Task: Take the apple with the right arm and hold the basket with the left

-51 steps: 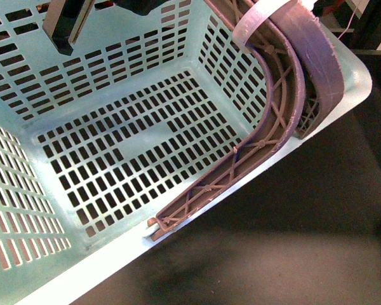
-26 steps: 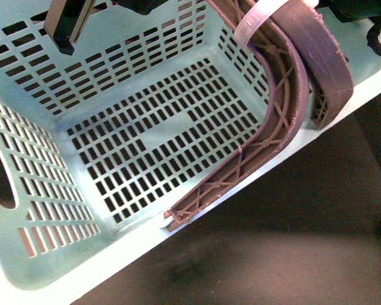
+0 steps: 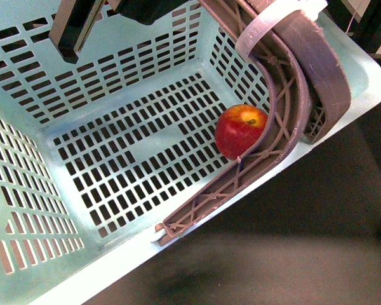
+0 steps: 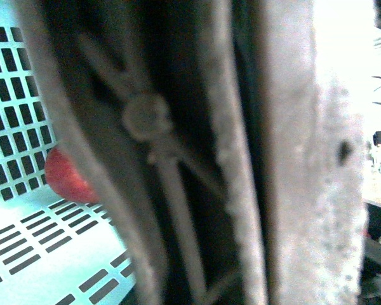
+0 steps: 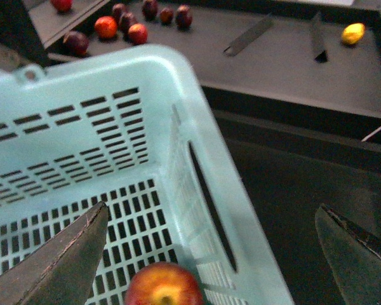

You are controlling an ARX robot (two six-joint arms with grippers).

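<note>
The red apple with its yellow-orange stem patch lies on the slotted floor of the pale mint basket, against the wall near one corner. My left gripper is shut on that basket wall, one brownish lattice finger inside and the other outside the rim. In the left wrist view the fingers are a close blur, with a bit of the apple behind them. My right gripper hangs open above the basket, and the apple sits below it, apart from both fingers.
A cluster of small dark red and orange fruits and a small yellow fruit lie on the dark table beyond the basket. Two grey strips lie there too. A dark part of the left arm hangs over the basket's far wall.
The apple now lies in the basket, which held nothing in the earlier frames. The basket has shifted and turned slightly in the front view, with the left gripper still on its wall.
</note>
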